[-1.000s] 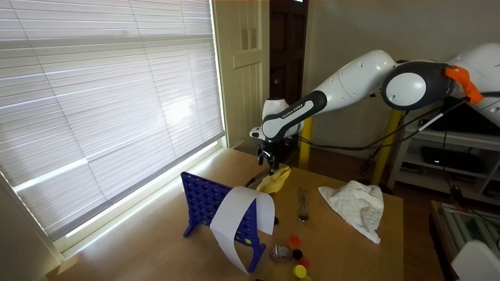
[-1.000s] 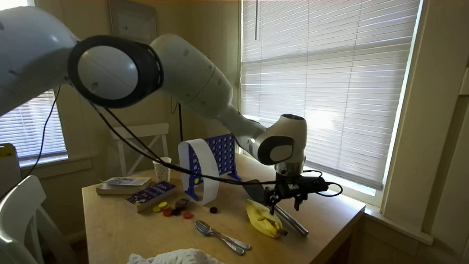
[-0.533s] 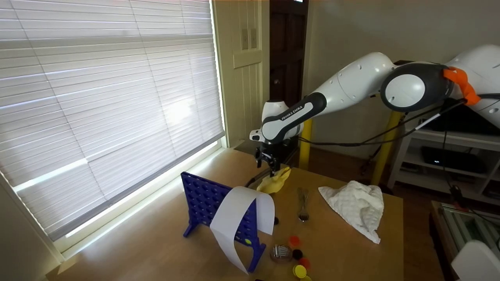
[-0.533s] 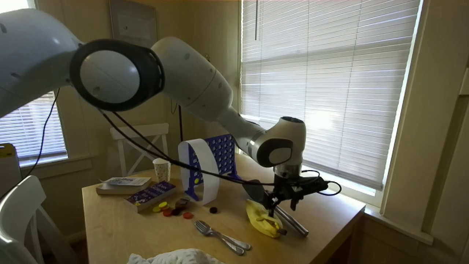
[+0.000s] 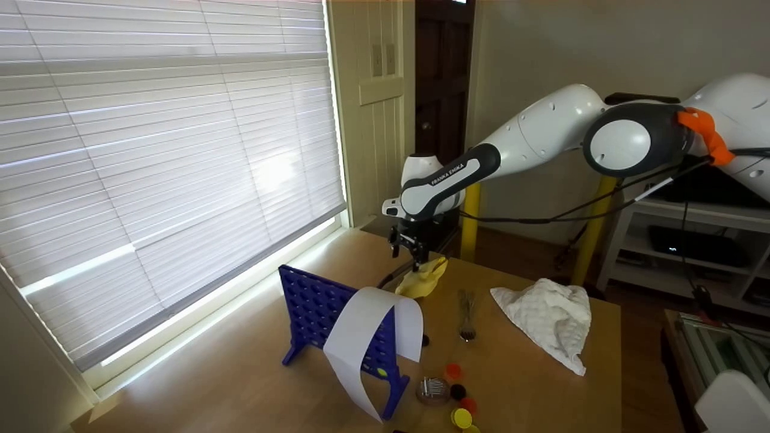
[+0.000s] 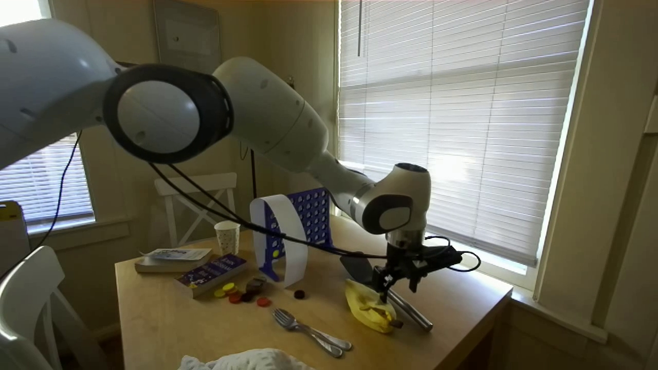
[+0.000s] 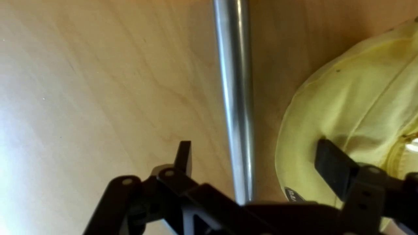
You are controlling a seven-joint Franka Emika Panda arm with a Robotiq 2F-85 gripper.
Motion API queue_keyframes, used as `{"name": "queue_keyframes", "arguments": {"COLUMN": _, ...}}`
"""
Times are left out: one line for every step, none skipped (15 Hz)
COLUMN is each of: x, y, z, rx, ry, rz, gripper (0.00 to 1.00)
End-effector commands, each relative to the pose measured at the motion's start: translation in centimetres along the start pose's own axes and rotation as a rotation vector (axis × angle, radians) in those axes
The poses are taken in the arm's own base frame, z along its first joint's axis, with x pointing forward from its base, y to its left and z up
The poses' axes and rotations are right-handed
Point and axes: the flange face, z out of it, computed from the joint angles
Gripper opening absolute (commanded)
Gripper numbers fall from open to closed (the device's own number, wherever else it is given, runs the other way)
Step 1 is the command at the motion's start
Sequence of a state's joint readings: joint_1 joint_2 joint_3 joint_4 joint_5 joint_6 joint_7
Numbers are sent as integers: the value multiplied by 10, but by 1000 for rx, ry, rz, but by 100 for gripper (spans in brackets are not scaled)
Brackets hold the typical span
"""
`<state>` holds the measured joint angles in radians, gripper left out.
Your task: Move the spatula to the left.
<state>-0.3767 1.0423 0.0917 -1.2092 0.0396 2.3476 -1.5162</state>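
Observation:
The spatula lies on the table. In an exterior view its dark blade (image 6: pixel 355 267) points toward the blue game frame and its metal handle (image 6: pixel 412 311) toward the near right corner. In the wrist view the handle (image 7: pixel 236 98) runs down between my open jaws. My gripper (image 7: pixel 254 147) is open, with one finger on each side of the handle and nothing held. The right finger (image 7: pixel 334 169) is over the yellow cloth thing, and I cannot tell if it touches. The gripper also shows in both exterior views (image 5: pixel 405 258) (image 6: pixel 398 293), low over the handle.
The yellow cloth thing (image 6: pixel 367 308) lies right beside the handle. A fork and another utensil (image 6: pixel 311 331), a white cloth (image 5: pixel 550 319), game discs (image 6: pixel 235 297), books (image 6: pixel 211 275), a cup (image 6: pixel 227 239) and a blue game frame (image 5: pixel 313 307) draped with paper stand around the table.
The arm's elbow has sunk a little in both exterior views. The gripper has shifted only slightly and stays open. The spatula and the yellow thing have not moved.

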Motion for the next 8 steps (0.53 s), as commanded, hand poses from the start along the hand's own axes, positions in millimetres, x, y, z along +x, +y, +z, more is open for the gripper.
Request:
{"name": "queue_keyframes", "arguments": {"x": 1, "y": 11, "z": 6, "rx": -8, "ry": 42, "rz": 10, "gripper": 95}}
{"name": "queue_keyframes", "arguments": {"x": 1, "y": 13, "z": 7, "rx": -17, "ry": 43, "rz": 11, "gripper": 95}}
{"name": "queue_keyframes", "arguments": {"x": 1, "y": 14, "z": 8, "rx": -24, "ry": 41, "rz": 9, "gripper": 94}}
{"name": "queue_keyframes", "arguments": {"x": -1, "y": 15, "z": 11, "rx": -29, "ry": 34, "rz": 6, "gripper": 92}}
{"name": "queue_keyframes", "arguments": {"x": -2, "y": 16, "z": 12, "rx": -32, "ry": 32, "rz": 5, "gripper": 91}}
{"name": "queue_keyframes", "arguments": {"x": -3, "y": 17, "z": 14, "rx": -43, "ry": 29, "rz": 3, "gripper": 88}}
{"name": "queue_keyframes", "arguments": {"x": -4, "y": 18, "z": 17, "rx": -49, "ry": 30, "rz": 4, "gripper": 87}}
{"name": "queue_keyframes", "arguments": {"x": -5, "y": 19, "z": 18, "rx": -48, "ry": 34, "rz": 9, "gripper": 84}}
